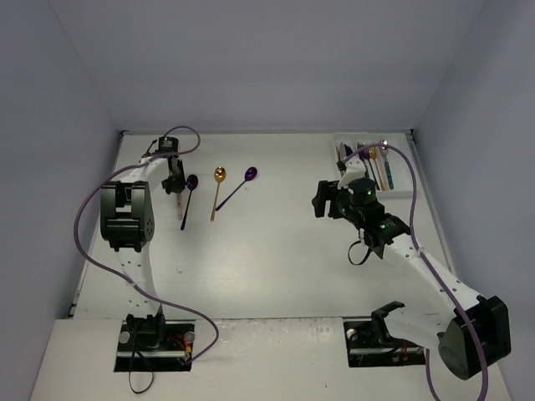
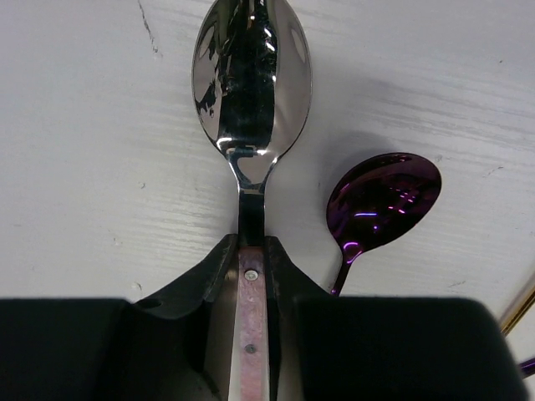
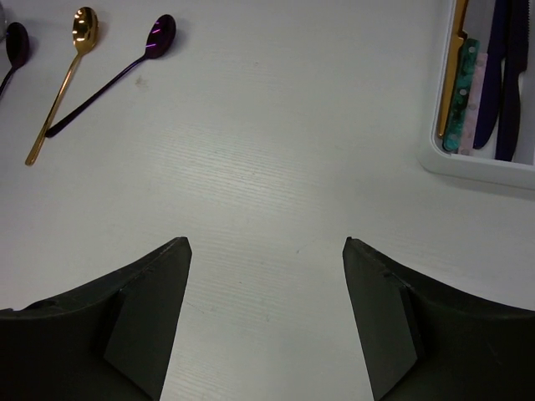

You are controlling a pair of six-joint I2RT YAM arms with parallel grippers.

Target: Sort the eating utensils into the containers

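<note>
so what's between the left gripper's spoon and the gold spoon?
A purple spoon, between the silver spoon and gold spoon; top view shows it.

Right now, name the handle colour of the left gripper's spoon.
The spoon handle is pink; left wrist view.

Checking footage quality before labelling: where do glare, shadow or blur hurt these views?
Left wrist: the silver spoon mirrors dark shapes and bright glints; foreground pure black. Right wrist: even light, sharp. Top external: utensils in the tray too small to tell apart.
</note>
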